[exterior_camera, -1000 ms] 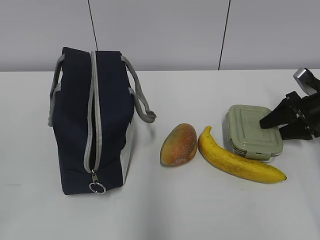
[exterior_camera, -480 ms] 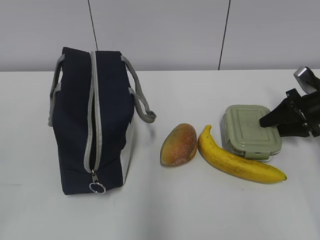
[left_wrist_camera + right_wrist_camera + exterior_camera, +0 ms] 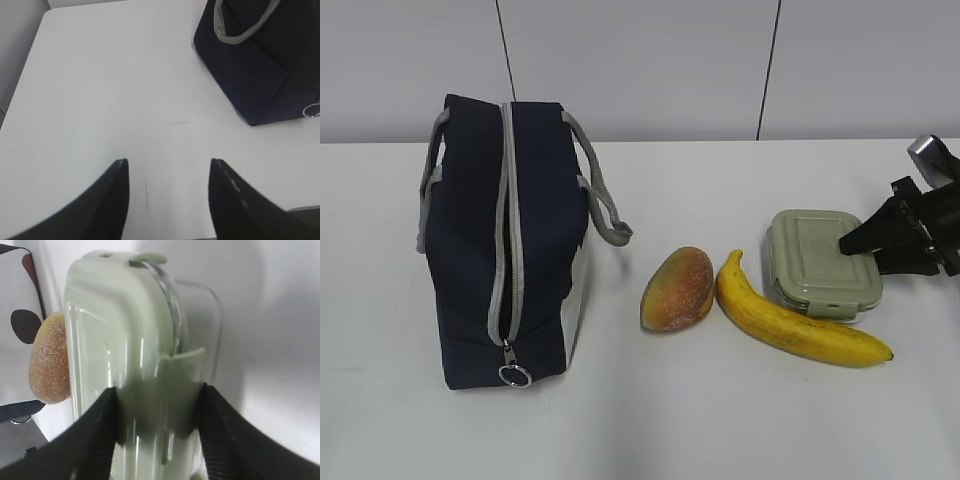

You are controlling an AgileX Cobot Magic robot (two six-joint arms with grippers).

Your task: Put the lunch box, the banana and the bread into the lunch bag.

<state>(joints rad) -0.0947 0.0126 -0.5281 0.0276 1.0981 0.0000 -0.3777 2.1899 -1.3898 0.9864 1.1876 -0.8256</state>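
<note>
Box [image 3: 822,263] sits at table right, lid up, with the right claw [image 3: 865,252] reaching in from the right edge. Wrist view: both dark fingers [image 3: 97,440] press on the box's [image 3: 135,365] two sides, lid and clear base between them, so the claw [image 3: 157,405] is clamped on the box. Box rests on the table [image 3: 720,420].

Banana [image 3: 798,320] lies just in front of the box, apparently touching its front edge, stem end toward the bread [image 3: 678,289]. Bread lies just left of the banana, close beside it.

Bag [image 3: 505,240] stands upright at table left, well apart from the food; ring pull [image 3: 514,375] at the low front end.

Left claw [image 3: 167,200]: fingers apart, nothing between them, over bare table near the bag's [image 3: 260,65] corner.

Count: one box, one banana, one bread, one bag, two claws.
</note>
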